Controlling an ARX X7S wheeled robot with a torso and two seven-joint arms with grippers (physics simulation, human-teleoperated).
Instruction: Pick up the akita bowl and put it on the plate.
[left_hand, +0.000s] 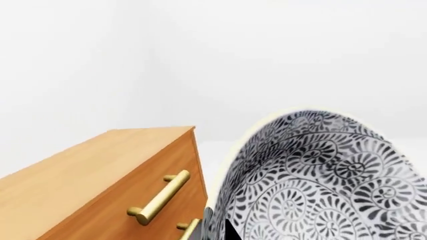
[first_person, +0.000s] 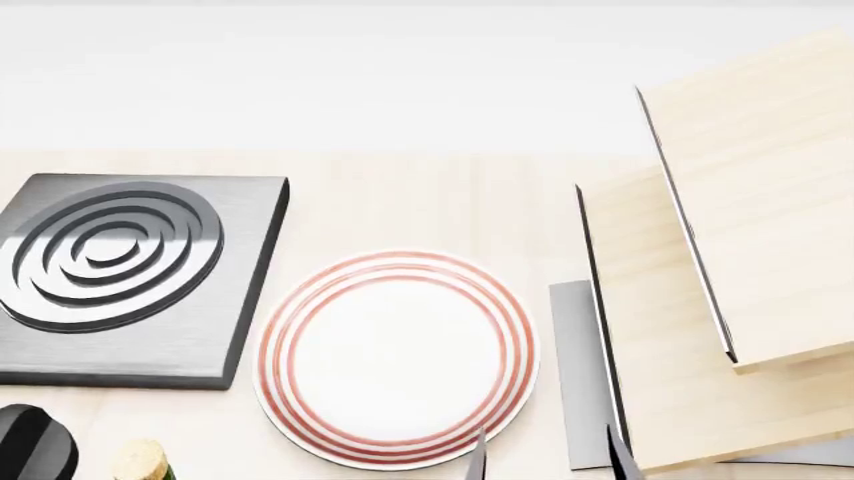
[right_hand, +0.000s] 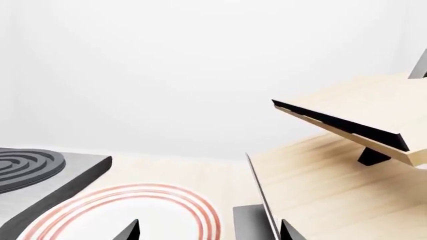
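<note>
Carry step, I judge — the akita bowl fills the left wrist view, grip unseen; the right gripper hangs open-jawed over the plate, which is bare — next, lower the bowl there.

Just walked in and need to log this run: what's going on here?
The akita bowl fills the left wrist view, tilted, beside a wooden drawer cabinet; whether the left gripper grips it isn't visible. The plate lies bare on the table beside the burner. The right gripper hangs open near the plate.

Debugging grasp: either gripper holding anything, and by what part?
Left: akita bowl fills the wrist view, apparently held; grip point hidden. Right gripper holds nothing, open above the plate.
</note>
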